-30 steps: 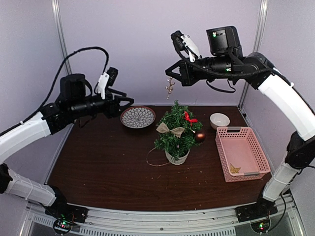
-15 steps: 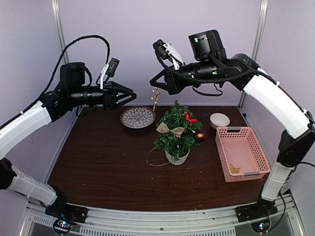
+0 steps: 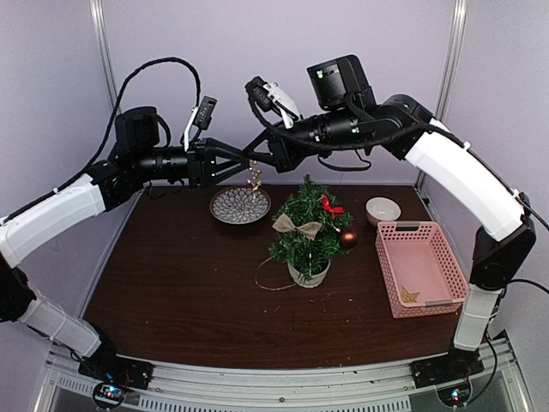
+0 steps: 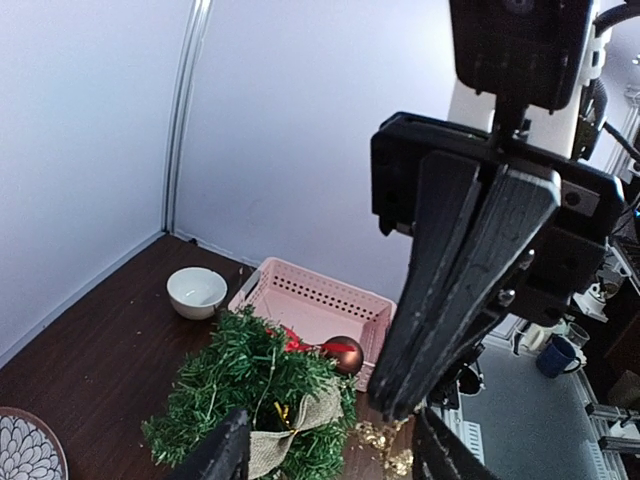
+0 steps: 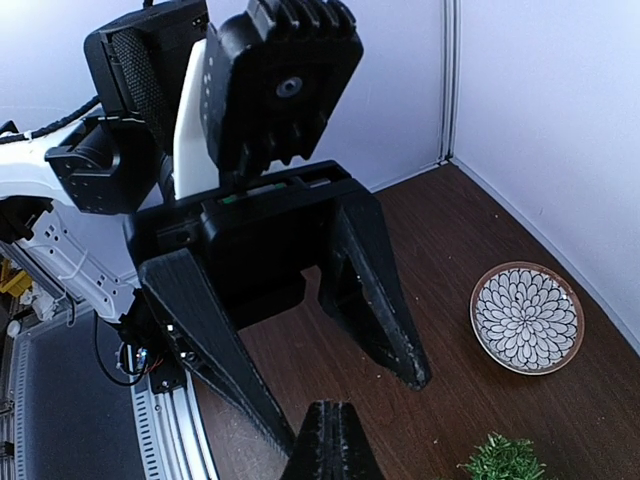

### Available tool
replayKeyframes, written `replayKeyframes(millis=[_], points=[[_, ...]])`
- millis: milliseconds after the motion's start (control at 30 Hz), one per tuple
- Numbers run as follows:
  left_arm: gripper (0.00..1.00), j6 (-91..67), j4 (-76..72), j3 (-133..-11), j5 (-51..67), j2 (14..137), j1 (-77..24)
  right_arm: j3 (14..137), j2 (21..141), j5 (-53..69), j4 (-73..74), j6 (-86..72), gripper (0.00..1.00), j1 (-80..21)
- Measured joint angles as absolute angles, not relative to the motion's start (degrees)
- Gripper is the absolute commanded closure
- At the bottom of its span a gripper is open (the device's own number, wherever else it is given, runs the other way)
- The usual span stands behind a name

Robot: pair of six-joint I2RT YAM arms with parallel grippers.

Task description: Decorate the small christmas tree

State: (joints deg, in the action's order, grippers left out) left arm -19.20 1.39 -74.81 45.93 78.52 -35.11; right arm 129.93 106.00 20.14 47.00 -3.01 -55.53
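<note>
**Inspection: Arms Meet in the Air, Tree Stands Mid-Table**

**Top view.** The small christmas tree (image 3: 306, 230) stands upright in its white pot near the middle of the table (image 3: 171, 292), slightly right of centre. It carries a red bow (image 3: 330, 206), a burlap bow (image 3: 296, 226) and a dark red ball (image 3: 348, 239). From the tree, a patterned plate (image 3: 240, 204) lies at 10 o'clock and a white bowl (image 3: 383, 209) at 2 o'clock. A pink basket (image 3: 420, 266) sits at 4 o'clock with a gold star (image 3: 409, 295) in its near left corner. Both arms are raised and meet tip to tip in the air, at 11 o'clock from the tree. The right gripper (image 3: 260, 157) is pinched closed, and a gold sprig (image 3: 254, 176) dangles from its tip. The left gripper (image 3: 246, 158) stands open, with one finger on either side of that tip. Whether they touch cannot be told.

**Left wrist view.** Its own fingers (image 4: 228, 455) are spread apart at the lower edge. The right gripper fills the 3 o'clock side, fingers pressed together, with gold specks below its tip. The tree, bowl and basket lie beneath.

**Right wrist view.** Its own fingers (image 5: 330, 445) are closed to a point at 6 o'clock. The left gripper faces the camera with its fingers wide apart. The plate is at 4 o'clock and the tree top at the lower edge.
</note>
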Motion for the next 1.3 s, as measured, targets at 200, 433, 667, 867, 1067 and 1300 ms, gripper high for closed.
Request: replayKeyframes(millis=[200, 433, 667, 867, 1067, 1300], points=[[0.47, -20.75, -2.63, -74.81, 49.8, 80.88, -35.44, 131.04, 106.74, 20.64, 46.89, -3.01, 1.0, -55.53], [0.69, -22.61, -5.89, -74.81, 52.4, 82.85, -35.7, 131.11, 106.85, 20.78, 46.83, -2.96, 1.0, -55.53], [0.94, -23.9, -9.5, -74.76, 54.76, 83.05, -35.97, 131.39, 106.87, 20.47, 45.89, -2.94, 1.0, -55.46], [1.0, -23.94, -11.18, -74.13, 55.4, 82.98, -36.07, 131.52, 106.87, 20.03, 45.45, -3.03, 0.66, -55.42], [1.0, -23.97, -12.03, -72.62, 53.98, 82.26, -36.12, 131.52, 106.83, 19.35, 44.31, -4.21, 0.25, -55.42], [1.0, -25.08, -14.0, -70.74, 46.72, 80.51, -35.7, 125.32, 102.17, 19.75, 41.78, -6.5, 0.21, -52.25]])
